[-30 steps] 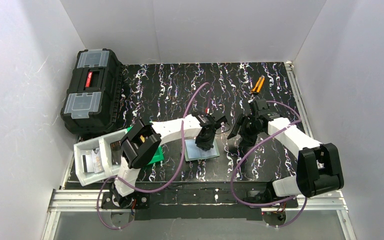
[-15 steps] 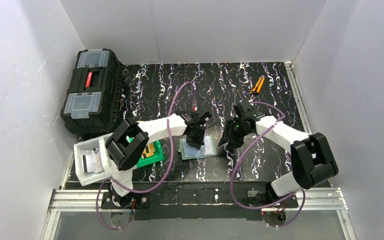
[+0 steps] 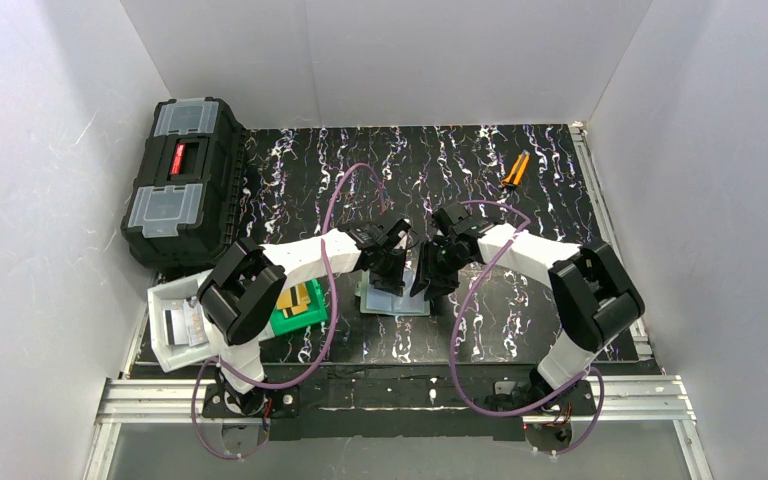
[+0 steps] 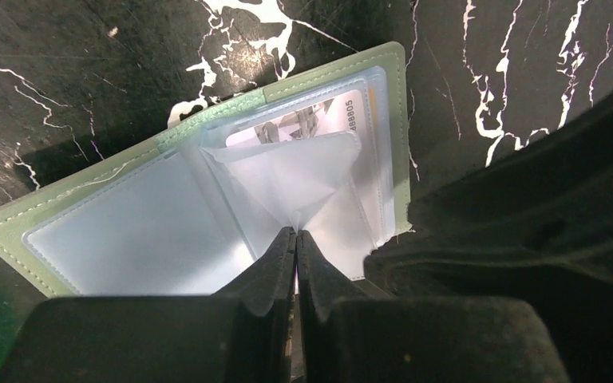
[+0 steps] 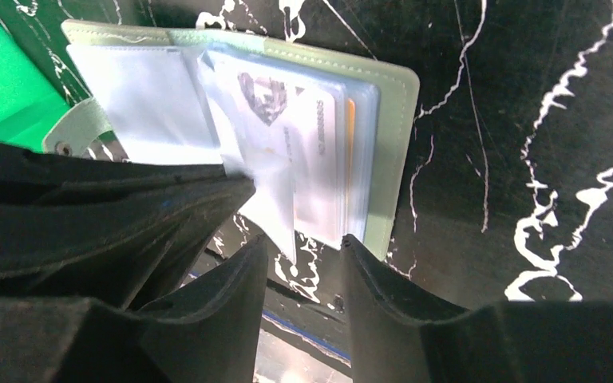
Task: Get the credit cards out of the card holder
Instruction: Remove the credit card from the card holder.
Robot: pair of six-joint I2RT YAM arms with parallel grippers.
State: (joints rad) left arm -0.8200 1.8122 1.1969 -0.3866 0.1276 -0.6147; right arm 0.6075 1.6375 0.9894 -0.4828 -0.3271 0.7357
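The card holder (image 3: 385, 303) lies open on the black mat, grey-green outside (image 4: 391, 120) and pale blue-grey inside. My left gripper (image 4: 296, 234) is shut on a clear pocket leaf of the holder and lifts that leaf into a tent. A pale credit card (image 4: 343, 112) with printed digits and an orange edge sits in the right pocket, also in the right wrist view (image 5: 319, 152). My right gripper (image 5: 303, 243) is open at the holder's near right edge (image 5: 395, 120), with the leaf's tip between its fingers. Gold-tan credit cards (image 3: 301, 298) lie in the green bin (image 3: 290, 318).
A white-clear bin (image 3: 165, 322) stands at the front left beside the green bin. A black toolbox (image 3: 180, 180) sits at the back left. An orange-handled tool (image 3: 515, 170) lies at the back right. The two grippers are close together (image 3: 412, 268).
My right gripper has moved left to the holder's right edge. My left arm has swung left, uncovering the gold cards in the green bin, and the holder has slid slightly left.
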